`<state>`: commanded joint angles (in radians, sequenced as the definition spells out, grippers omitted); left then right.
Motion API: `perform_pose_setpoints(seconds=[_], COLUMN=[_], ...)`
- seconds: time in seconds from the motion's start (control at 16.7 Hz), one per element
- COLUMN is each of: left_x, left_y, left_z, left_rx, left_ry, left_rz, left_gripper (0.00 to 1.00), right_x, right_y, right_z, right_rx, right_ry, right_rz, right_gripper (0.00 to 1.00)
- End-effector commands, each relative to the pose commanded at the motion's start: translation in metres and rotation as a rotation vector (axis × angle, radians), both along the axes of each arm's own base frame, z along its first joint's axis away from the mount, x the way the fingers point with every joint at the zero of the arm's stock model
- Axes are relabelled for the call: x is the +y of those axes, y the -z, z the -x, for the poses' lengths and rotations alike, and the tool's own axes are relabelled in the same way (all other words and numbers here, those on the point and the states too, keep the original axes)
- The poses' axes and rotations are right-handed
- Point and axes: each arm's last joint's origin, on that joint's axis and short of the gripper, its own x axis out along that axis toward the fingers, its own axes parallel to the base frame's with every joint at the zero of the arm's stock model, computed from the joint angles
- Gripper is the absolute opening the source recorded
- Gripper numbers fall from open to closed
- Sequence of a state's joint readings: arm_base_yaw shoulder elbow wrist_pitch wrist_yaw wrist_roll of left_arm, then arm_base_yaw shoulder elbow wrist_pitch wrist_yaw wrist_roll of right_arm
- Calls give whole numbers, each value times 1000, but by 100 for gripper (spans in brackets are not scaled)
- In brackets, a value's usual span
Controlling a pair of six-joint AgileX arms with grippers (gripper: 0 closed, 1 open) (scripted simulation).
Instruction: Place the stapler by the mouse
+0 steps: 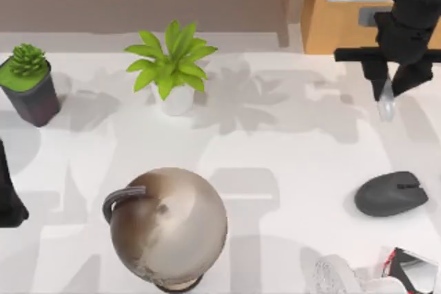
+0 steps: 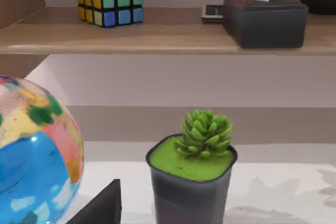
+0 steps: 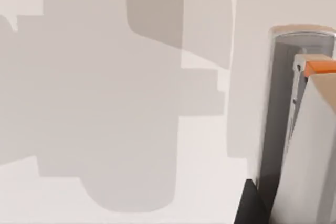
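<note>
1. Beige-brown on top and brightly patched on its side, the round globe on a dark arc stand (image 1: 169,228) sits at the near centre-left of the white table (image 1: 289,170), well clear of the job.
2. The parked left arm (image 1: 8,201) waits at the left edge, out of the working side.
3. The dark grey, matte, oval mouse (image 1: 391,193) lies at the near right, with bare table around it. It is the landmark for the drop.
4. Farther back on the right, the right gripper (image 1: 393,91) hangs above the table, fingers clamped on the pale grey stapler with an orange tip (image 3: 310,145). It appears lifted off the surface, probably so that it clears the table on the way toward the mouse, still well apart.
5. Far left stand the green succulent in a dark pot (image 1: 29,84) and the leafy plant in a white pot (image 1: 172,67), both out of the way.
</note>
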<state>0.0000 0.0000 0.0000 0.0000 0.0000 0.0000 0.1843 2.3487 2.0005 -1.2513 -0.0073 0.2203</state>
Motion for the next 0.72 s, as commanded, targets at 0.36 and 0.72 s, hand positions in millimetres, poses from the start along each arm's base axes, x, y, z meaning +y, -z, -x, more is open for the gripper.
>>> perform_pose_setpoints(seconds=[0.36,0.72], left_x=[0,0], left_y=[0,0], left_z=[0,0], left_rx=[0,0], left_ry=[0,0], left_rz=[0,0], left_gripper=[100,100], right_x=[-2,2], right_y=[9,10], right_z=[9,7], right_rx=[73,43], right_ry=[0,-7], right_rz=[-5,-22], right_gripper=[0,0])
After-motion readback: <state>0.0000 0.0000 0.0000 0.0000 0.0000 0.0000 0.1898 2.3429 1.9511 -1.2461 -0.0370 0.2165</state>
